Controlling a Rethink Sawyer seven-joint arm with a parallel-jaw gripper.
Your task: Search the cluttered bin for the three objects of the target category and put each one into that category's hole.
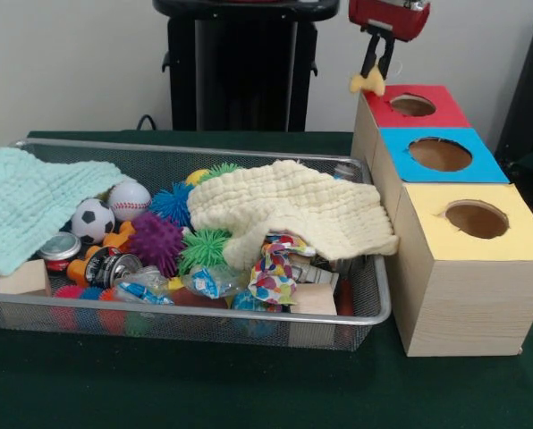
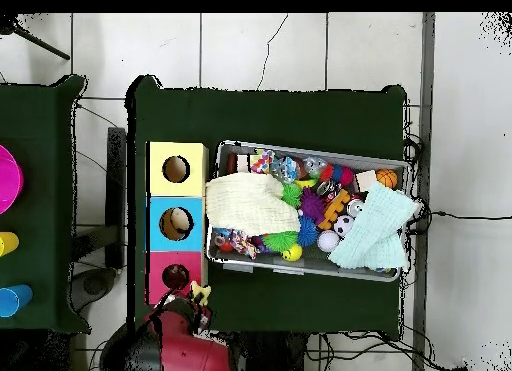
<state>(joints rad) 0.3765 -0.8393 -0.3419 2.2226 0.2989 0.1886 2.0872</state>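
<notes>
My gripper (image 1: 375, 71) hangs from the red arm at the top right and is shut on a small yellow plush animal (image 1: 368, 83). The plush dangles just left of and above the round hole (image 1: 412, 105) in the red box top. In the overhead view the gripper (image 2: 197, 301) and the plush (image 2: 202, 290) sit just off the red top's corner, beside the hole (image 2: 176, 277). The wire mesh bin (image 1: 186, 146) lies to the left, full of clutter. I see no brown-orange or striped plush.
A pale yellow cloth (image 1: 293, 210) and a mint cloth (image 1: 25, 206) cover parts of the bin. Spiky balls (image 1: 156, 243), a soccer ball (image 1: 92, 219) and a baseball (image 1: 129, 199) lie between them. The blue-topped hole (image 1: 440, 154) adjoins the red one, and the yellow-topped hole (image 1: 477, 219) adjoins the blue one.
</notes>
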